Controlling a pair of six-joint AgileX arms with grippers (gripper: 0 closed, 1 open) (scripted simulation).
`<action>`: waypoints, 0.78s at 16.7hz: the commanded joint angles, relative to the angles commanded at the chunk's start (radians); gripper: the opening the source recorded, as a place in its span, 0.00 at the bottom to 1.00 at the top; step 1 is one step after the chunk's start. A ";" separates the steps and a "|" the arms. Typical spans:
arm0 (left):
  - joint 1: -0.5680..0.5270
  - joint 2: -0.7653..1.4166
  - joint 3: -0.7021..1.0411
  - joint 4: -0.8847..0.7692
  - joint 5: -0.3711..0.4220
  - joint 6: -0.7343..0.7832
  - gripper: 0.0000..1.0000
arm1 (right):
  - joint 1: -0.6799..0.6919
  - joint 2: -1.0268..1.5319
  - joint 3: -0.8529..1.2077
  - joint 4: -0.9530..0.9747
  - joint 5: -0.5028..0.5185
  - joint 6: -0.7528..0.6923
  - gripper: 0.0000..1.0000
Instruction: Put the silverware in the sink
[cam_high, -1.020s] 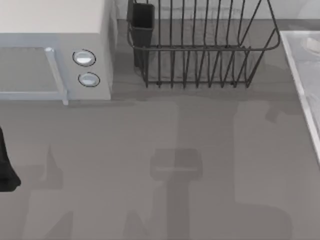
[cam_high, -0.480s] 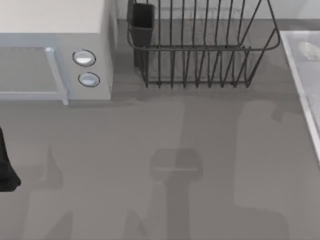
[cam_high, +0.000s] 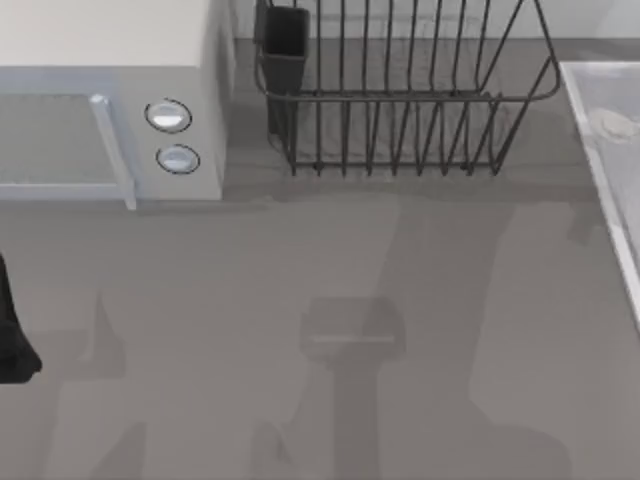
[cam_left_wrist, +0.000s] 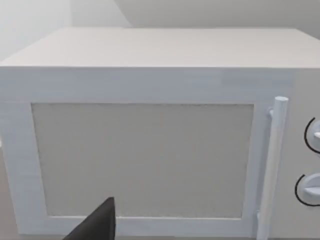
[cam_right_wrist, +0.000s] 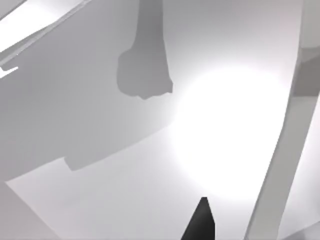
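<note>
The sink (cam_high: 600, 150) is the pale basin with a raised rim at the table's right edge. A pale glossy patch (cam_high: 615, 123) lies on its floor. In the right wrist view the sink's smooth floor (cam_right_wrist: 100, 190) and its rim (cam_right_wrist: 280, 165) appear close by, and a dark tip of my right gripper (cam_right_wrist: 201, 221) hangs over them, casting a shadow (cam_right_wrist: 145, 75) on the floor. I cannot make out the silverware. My left arm (cam_high: 12, 330) stays at the table's left edge. A dark tip of my left gripper (cam_left_wrist: 97, 225) points at the microwave door.
A white microwave (cam_high: 110, 110) with two round knobs stands at the back left. A dark wire dish rack (cam_high: 400, 90) with a black cup (cam_high: 285, 40) stands at the back middle. Arm shadows lie across the grey tabletop (cam_high: 300, 260).
The right arm's shadow on the table has slid toward the right. The pale patch in the sink has drifted toward the front. The left arm has not moved.
</note>
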 joint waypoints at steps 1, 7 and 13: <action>0.000 0.000 0.000 0.000 0.000 0.000 1.00 | 0.000 0.000 0.000 0.000 0.000 0.000 0.00; 0.000 0.000 0.000 0.000 0.000 0.000 1.00 | 0.000 0.000 0.000 0.000 0.000 0.000 0.38; 0.000 0.000 0.000 0.000 0.000 0.000 1.00 | 0.000 0.000 0.000 0.000 0.000 0.000 0.83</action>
